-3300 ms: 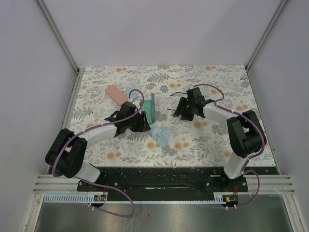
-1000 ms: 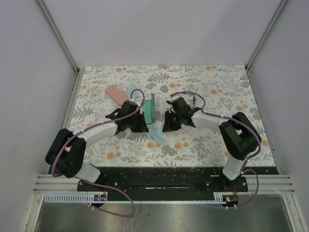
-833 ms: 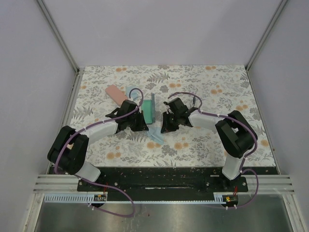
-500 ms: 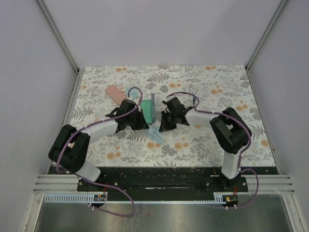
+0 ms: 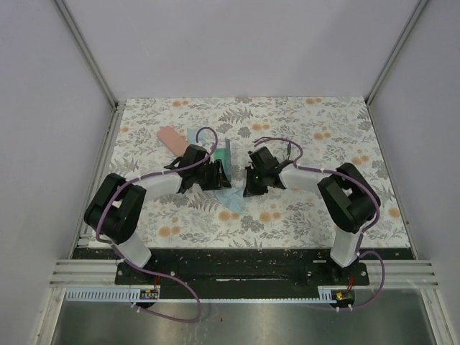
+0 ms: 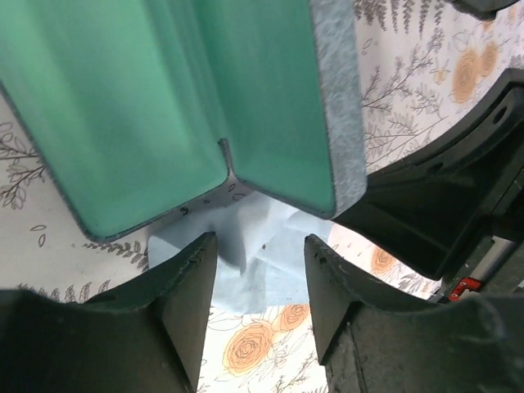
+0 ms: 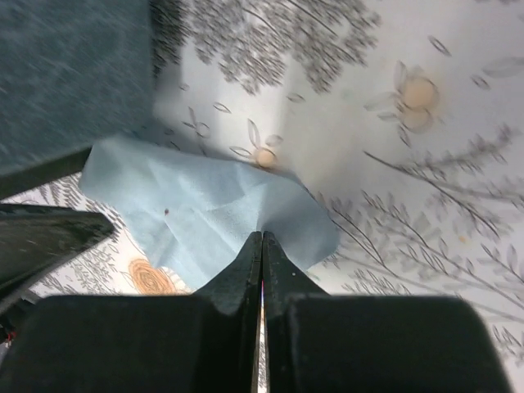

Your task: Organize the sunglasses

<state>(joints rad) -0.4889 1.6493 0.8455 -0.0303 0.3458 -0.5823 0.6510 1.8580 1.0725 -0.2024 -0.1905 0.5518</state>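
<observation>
Swinging right since the earlier look, the left gripper had closed in on the near end of the open case. The right gripper had slid left and nearer to meet it. Left fingers stood apart, grasping nothing, straddling the blue cloth that poked out from under the case's green-lined shells. Right fingers were clenched tight together, pinching that cloth at its right edge on the flowered table. Both grippers sat just beside each other at mid-table. A pink case lay far left, well apart. The sunglasses showed partly behind the right gripper.
</observation>
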